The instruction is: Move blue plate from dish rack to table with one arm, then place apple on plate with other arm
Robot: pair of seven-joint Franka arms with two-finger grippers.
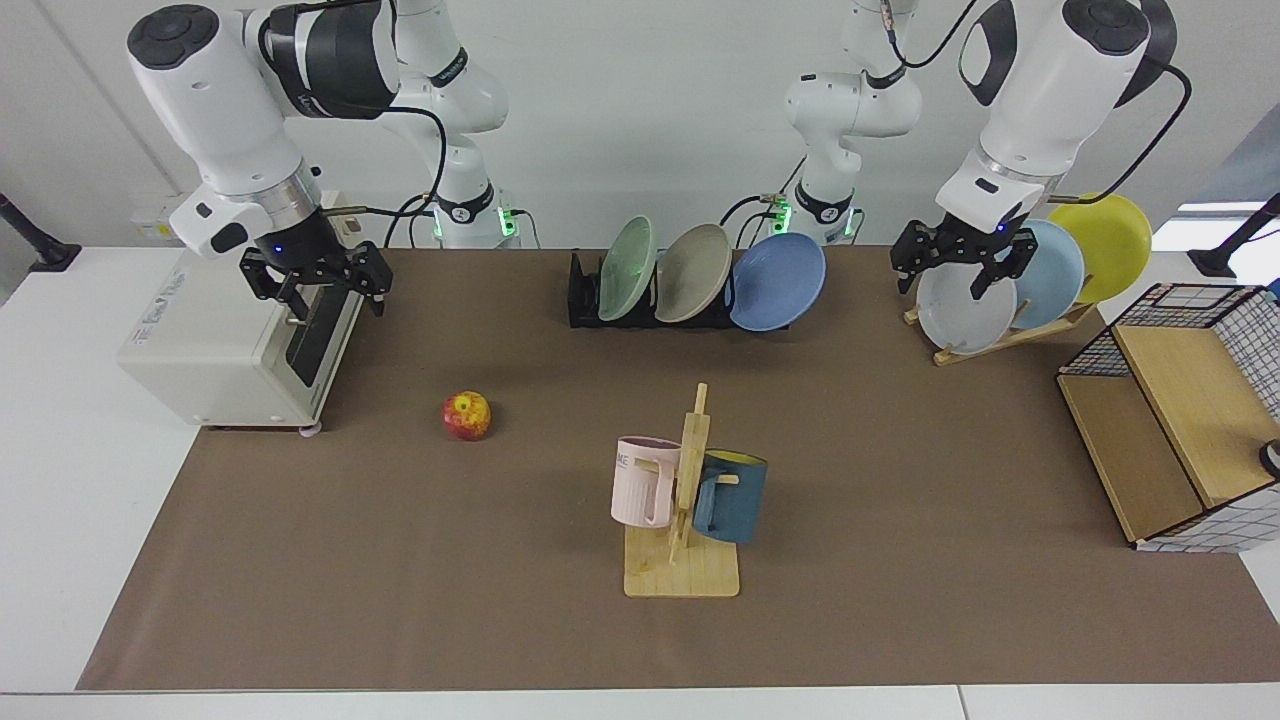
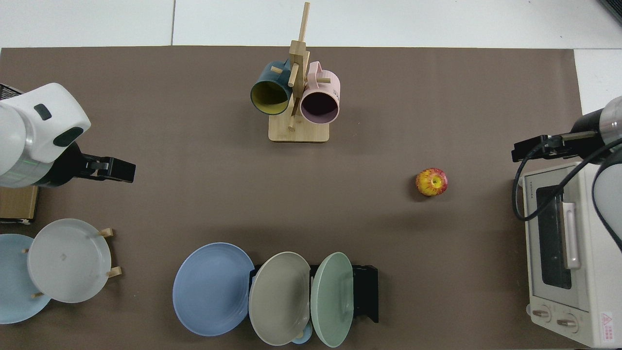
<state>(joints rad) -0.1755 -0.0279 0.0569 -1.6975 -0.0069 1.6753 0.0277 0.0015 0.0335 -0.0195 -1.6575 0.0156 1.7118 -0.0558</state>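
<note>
My left gripper (image 1: 958,272) hangs in the air in front of the wooden stand (image 1: 1010,335), over its grey plate (image 1: 962,310), its fingers spread apart and holding nothing. From above it shows as a black hand (image 2: 114,170) over bare mat, well apart from the rack. My right gripper (image 1: 318,283) hovers above the toaster oven (image 1: 240,340), jaws likewise apart and empty; in the top view only its black edge (image 2: 534,148) shows beside the oven (image 2: 566,243).

The blue plate (image 1: 778,281) leans in the black rack (image 1: 585,290) at the end nearer my left arm, with a beige plate (image 1: 693,272) and a green plate (image 1: 628,268) slotted behind it. From above the blue plate (image 2: 212,288) overlaps the beige one's edge — it juts out past the rack's (image 2: 367,291) end.

The apple (image 1: 467,415) sits alone on the brown mat (image 1: 400,560), near the oven's front corner and untouched; seen from above, the apple (image 2: 431,182) has its stem end up.

A mug tree (image 1: 688,520) stands mid-mat with a pink mug (image 1: 645,480) and a dark blue mug (image 1: 732,497) hung on it.
</note>
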